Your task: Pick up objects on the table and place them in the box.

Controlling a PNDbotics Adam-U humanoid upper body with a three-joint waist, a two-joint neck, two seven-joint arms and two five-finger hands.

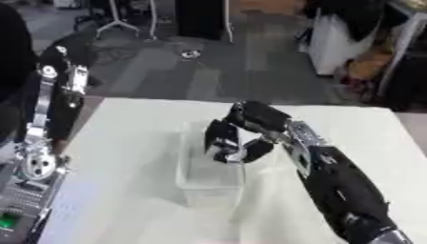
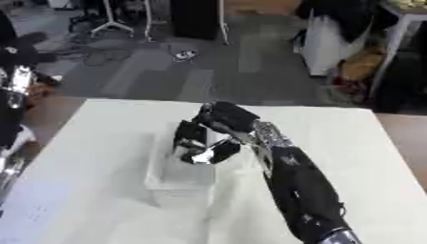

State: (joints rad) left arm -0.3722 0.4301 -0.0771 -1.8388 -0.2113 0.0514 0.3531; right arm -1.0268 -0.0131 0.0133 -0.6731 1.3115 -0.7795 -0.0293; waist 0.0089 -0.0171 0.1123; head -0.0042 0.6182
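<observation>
Looks like a lab or workshop: a white tabletop (image 1: 125, 157) sitting on grey floor (image 1: 208, 62), cables (image 2: 100, 55) and stands (image 1: 116, 21) lying about.

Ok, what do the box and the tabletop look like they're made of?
The box looks like clear or frosted plastic: the pale table shows through its walls, and its rim reads faintly. The table looks like a smooth, matte white laminate or painted board, though its look leaves that open. The right hand hangs over the box.
</observation>
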